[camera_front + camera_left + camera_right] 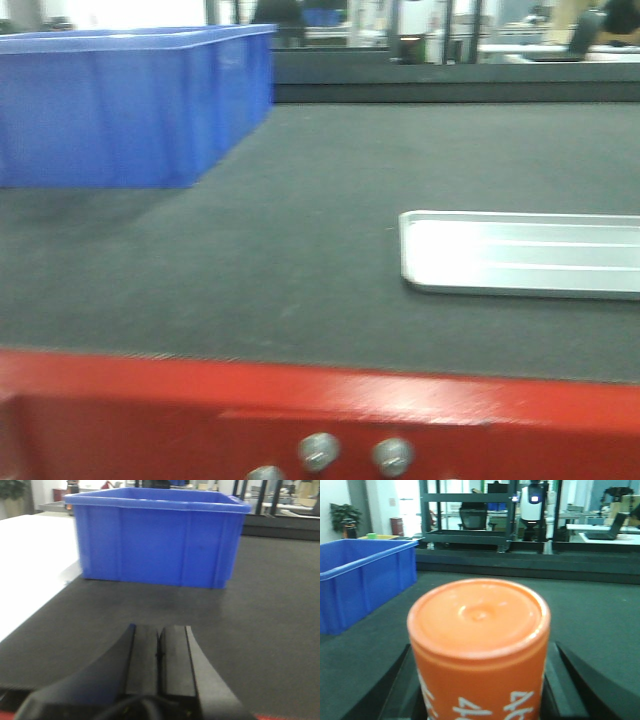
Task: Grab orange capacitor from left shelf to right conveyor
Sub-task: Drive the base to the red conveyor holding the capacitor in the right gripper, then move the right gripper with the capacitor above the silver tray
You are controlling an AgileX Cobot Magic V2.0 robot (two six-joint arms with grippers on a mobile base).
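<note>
Carrying stage: capacitor in hand at the conveyor, release outstanding

**Progress.** Standing at the red front edge (300,400), I read the job as mostly done.
- Left gripper (159,650): pads pressed flat together, nothing between them, held low over the belt and facing the blue bin (157,540). It takes no part in the carry.
- Orange capacitor (479,625): upright, flat top towards the right wrist camera, white print on its side. The dark fingers (575,680) of the right gripper (480,692) hold it from both sides.
- Right conveyor (300,250): its dark grey belt stretches beyond and around the capacitor, so the item has reached the conveyor area.
- Left shelf: in none of the views, so the pick from it looks complete.
- Left to do: set the capacitor down and let go. The base is hidden, so I cannot tell whether it touches the belt. The front view does not show it.

**Count, left to right.**
- Blue bin: one, on the belt's left side.
- Left gripper: one, empty.
- Orange capacitor: one.
- Right gripper: one, loaded.
- Silver tray (520,255): one, lying flat on the belt at the right, nothing visible in it.
- Conveyor: one.
- Bolt heads in the red edge: three visible.
</note>
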